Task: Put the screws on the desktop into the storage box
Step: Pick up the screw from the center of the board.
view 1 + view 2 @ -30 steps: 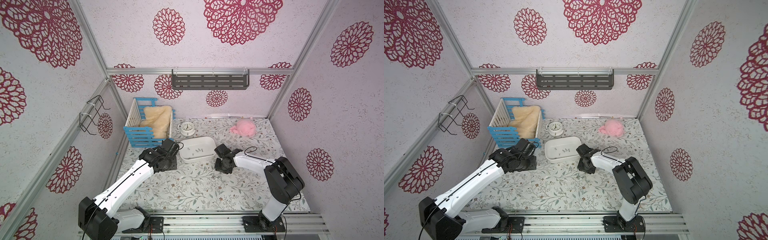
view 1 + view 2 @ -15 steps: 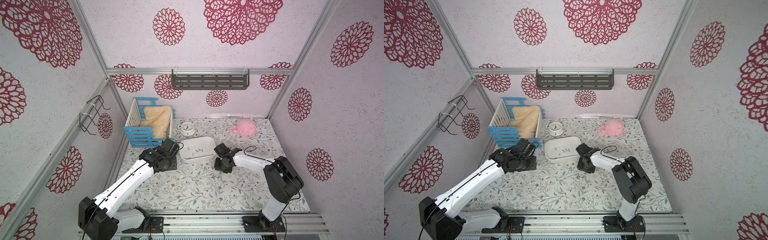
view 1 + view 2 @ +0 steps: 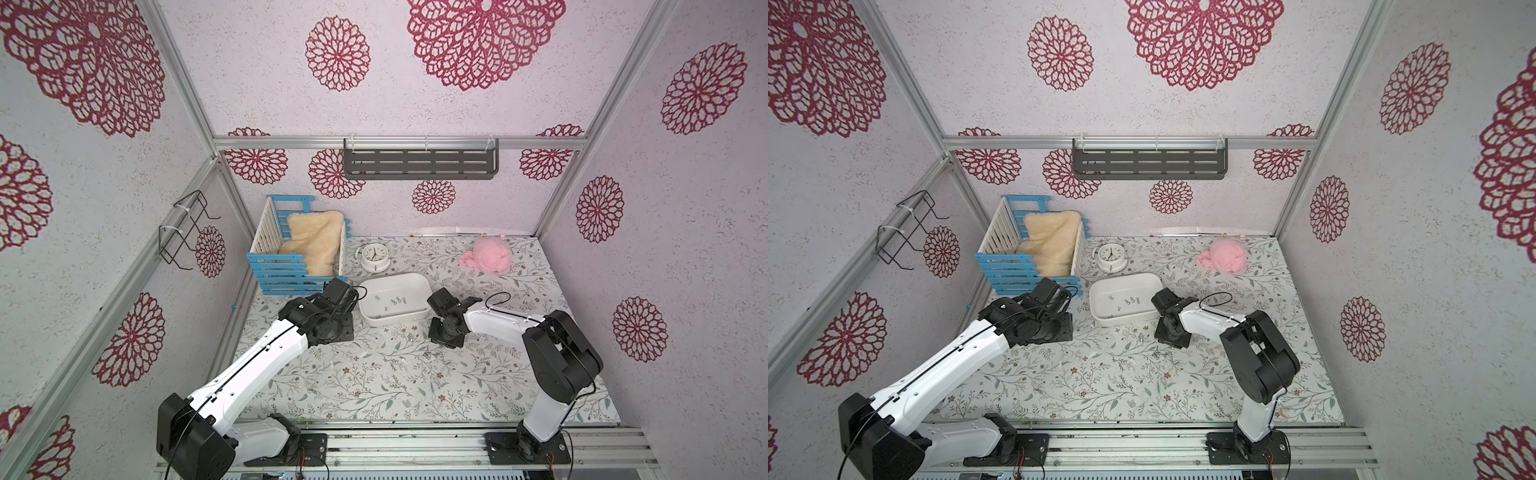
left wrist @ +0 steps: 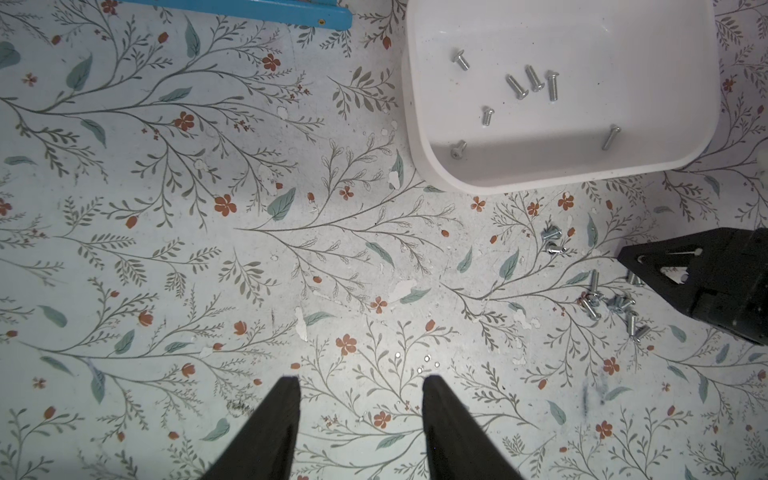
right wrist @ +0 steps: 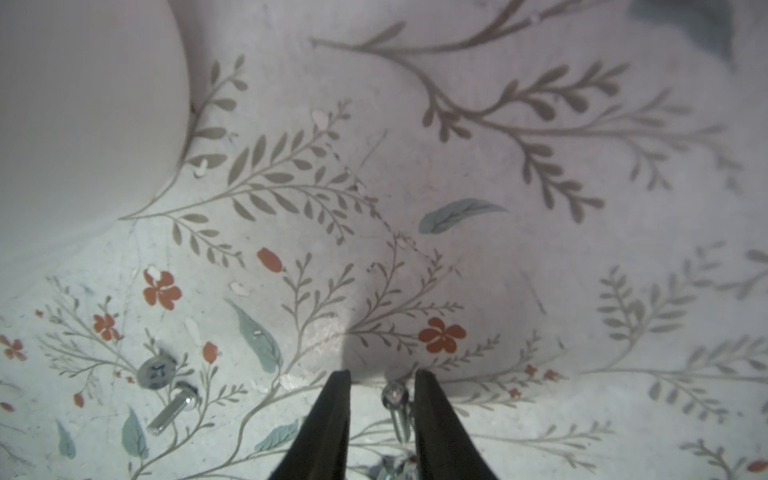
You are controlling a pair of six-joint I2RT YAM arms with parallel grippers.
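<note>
The white storage box (image 3: 392,320) (image 3: 1125,318) stands mid-desktop (image 3: 374,382) and holds several screws (image 4: 517,87). More screws lie loose on the desktop in front of its right corner (image 4: 615,301). My right gripper (image 5: 382,376) (image 3: 444,338) is down over that cluster. Its jaws stand narrowly apart astride one screw (image 5: 397,409), which lies against one finger with a gap to the other. Two further screws (image 5: 172,409) lie beside it. My left gripper (image 4: 361,380) (image 3: 336,328) hovers open and empty, left of the box.
A blue-and-white crate (image 3: 291,257) with a cream fleece stands at the back left, and a round clock (image 3: 374,257) stands behind the box. A pink cloth (image 3: 488,255) lies at the back right. A grey shelf (image 3: 419,164) and a wire rack (image 3: 183,228) hang on the walls.
My right gripper's jaws have drawn a little closer together while it stays low at the screw cluster. The left arm has not moved.
</note>
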